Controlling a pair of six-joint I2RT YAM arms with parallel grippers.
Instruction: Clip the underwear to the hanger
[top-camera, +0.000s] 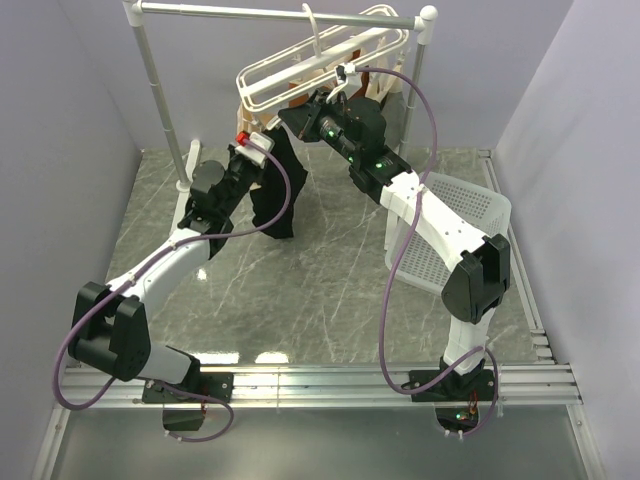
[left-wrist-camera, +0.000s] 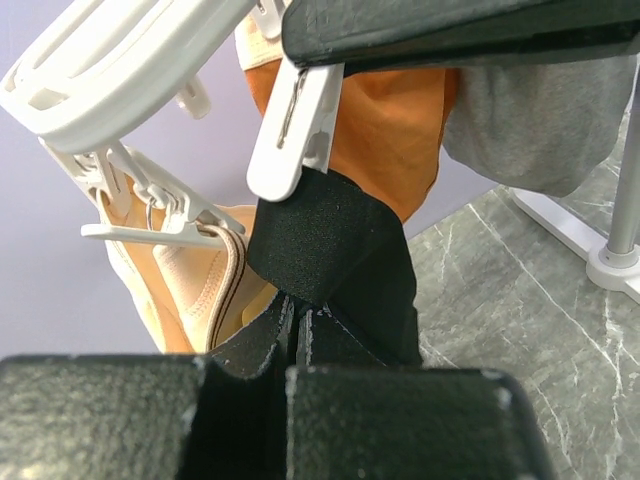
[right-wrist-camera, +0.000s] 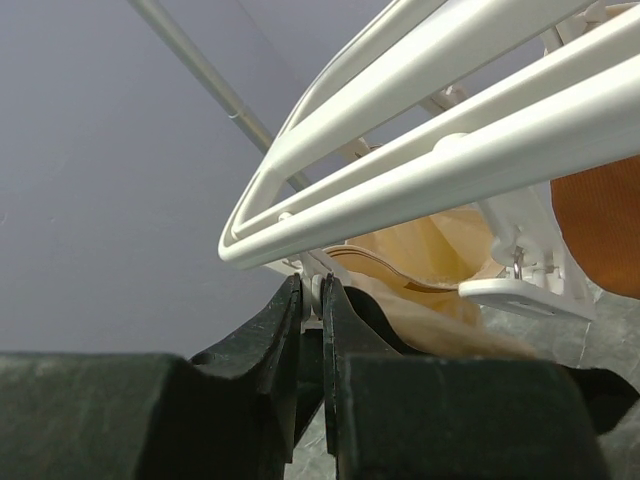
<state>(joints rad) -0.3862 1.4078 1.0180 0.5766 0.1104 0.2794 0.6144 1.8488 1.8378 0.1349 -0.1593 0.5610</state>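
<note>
The black underwear (top-camera: 275, 195) hangs from my left gripper (top-camera: 262, 150), which is shut on a fold of it just under the white hanger (top-camera: 320, 60). In the left wrist view the gripper (left-wrist-camera: 297, 318) pinches the underwear (left-wrist-camera: 335, 245). The fabric's top edge meets the lower end of a white clip (left-wrist-camera: 295, 130). My right gripper (top-camera: 305, 112) reaches in at the hanger from the right. In the right wrist view it (right-wrist-camera: 312, 290) is shut on a white clip (right-wrist-camera: 322, 292) under the hanger's bars (right-wrist-camera: 430, 170).
A tan garment (left-wrist-camera: 190, 280) and an orange garment (left-wrist-camera: 390, 130) hang from the hanger beside the clip. A grey garment (left-wrist-camera: 540, 130) hangs to the right. The metal rail stand (top-camera: 160, 90) holds the hanger. A white laundry basket (top-camera: 460, 230) sits at the right.
</note>
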